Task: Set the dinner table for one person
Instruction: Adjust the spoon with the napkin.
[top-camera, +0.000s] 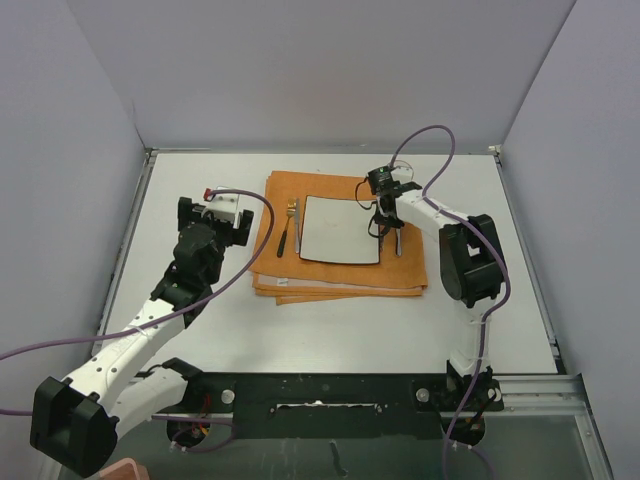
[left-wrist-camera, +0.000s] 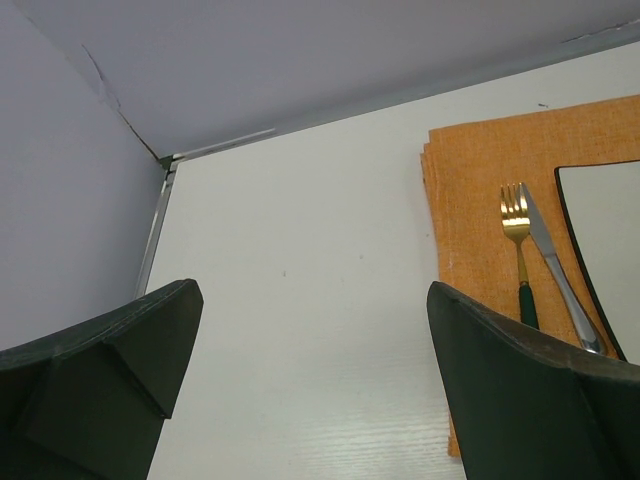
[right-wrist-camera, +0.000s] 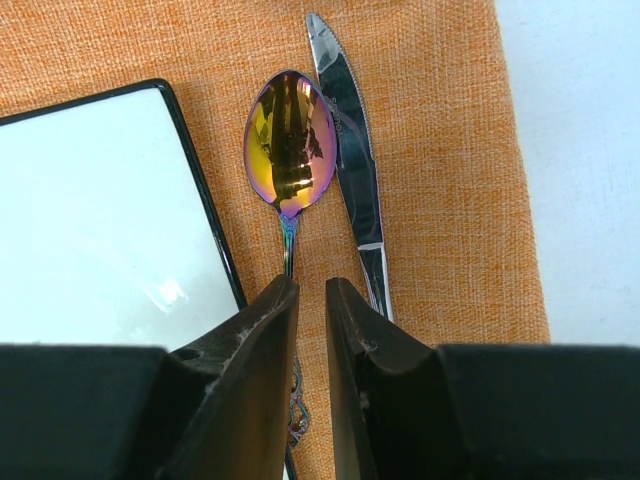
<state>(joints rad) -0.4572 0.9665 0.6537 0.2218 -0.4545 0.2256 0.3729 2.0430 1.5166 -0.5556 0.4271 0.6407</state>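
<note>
Right gripper (right-wrist-camera: 312, 300) is part open just above the spoon (right-wrist-camera: 290, 140), laid at 3 o'clock of the plate (right-wrist-camera: 100, 220) beside a knife (right-wrist-camera: 350, 130); left gripper (left-wrist-camera: 312, 295) gapes empty. Fork (left-wrist-camera: 516, 225) at 9 (cloth (right-wrist-camera: 430, 150) mid dinner table (top-camera: 200, 330)). You likely have little left.

The table (left-wrist-camera: 300, 330) is matt white with a faint wood-like grain and a thin metal edge. The cloth (right-wrist-camera: 430, 200) is a coarse orange weave, rough and dull. The plate (right-wrist-camera: 90, 220) is glossy white with a thin dark rim. The spoon (right-wrist-camera: 290, 140) is mirror-polished metal with a rainbow sheen, the knife (right-wrist-camera: 355, 150) bright polished steel. The fork (left-wrist-camera: 516, 225) is shiny gold metal with a dark green handle.
</note>
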